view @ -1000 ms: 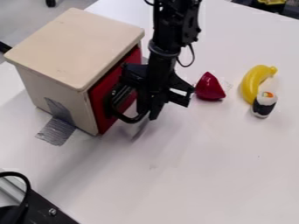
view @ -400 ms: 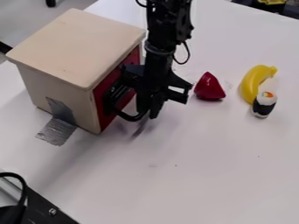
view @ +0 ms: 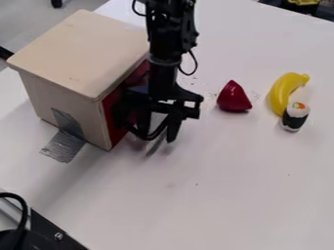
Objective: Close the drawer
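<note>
Tabletop [view: 228, 190], white — spread fingers [view: 174, 129] beside red drawer front [view: 112, 127] — grey floor [view: 29, 19] beyond.

There is one wooden box [view: 78, 53], and it has one red front [view: 114, 127]. One strip of grey tape [view: 63, 146] runs from its side down to the single white counter [view: 215, 195]. There is one robot arm [view: 166, 46] with one hand [view: 160, 129]. Of the loose toys there are three in all, each of its own kind: one banana [view: 281, 93], one sushi piece [view: 295, 117] and one red pointed piece [view: 233, 97]. One curved black cable [view: 25, 207] shows at the lower left, and one yellow item [view: 304, 2] at the top right edge.
</note>
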`<act>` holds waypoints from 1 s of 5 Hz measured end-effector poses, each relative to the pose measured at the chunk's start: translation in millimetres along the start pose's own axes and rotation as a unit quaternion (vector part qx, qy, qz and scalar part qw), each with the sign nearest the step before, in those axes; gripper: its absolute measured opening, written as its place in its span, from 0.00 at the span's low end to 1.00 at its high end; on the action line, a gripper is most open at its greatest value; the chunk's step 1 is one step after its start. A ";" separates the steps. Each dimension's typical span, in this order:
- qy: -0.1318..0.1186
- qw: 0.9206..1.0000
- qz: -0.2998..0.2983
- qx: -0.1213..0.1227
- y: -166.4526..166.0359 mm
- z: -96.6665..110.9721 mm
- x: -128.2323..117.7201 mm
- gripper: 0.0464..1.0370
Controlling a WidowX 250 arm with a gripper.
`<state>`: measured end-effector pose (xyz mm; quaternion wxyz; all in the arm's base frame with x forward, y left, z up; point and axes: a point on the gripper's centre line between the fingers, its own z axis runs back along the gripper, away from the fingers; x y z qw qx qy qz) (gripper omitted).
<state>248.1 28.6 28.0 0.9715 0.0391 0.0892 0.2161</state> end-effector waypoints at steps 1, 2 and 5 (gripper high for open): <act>-0.042 0.999 -0.032 -0.010 -15.1 23.4 -1.3 0.93; -0.086 0.994 -0.072 -0.019 -36.4 46.4 -3.3 0.96; -0.140 0.975 -0.164 -0.046 -82.9 80.5 -8.9 0.96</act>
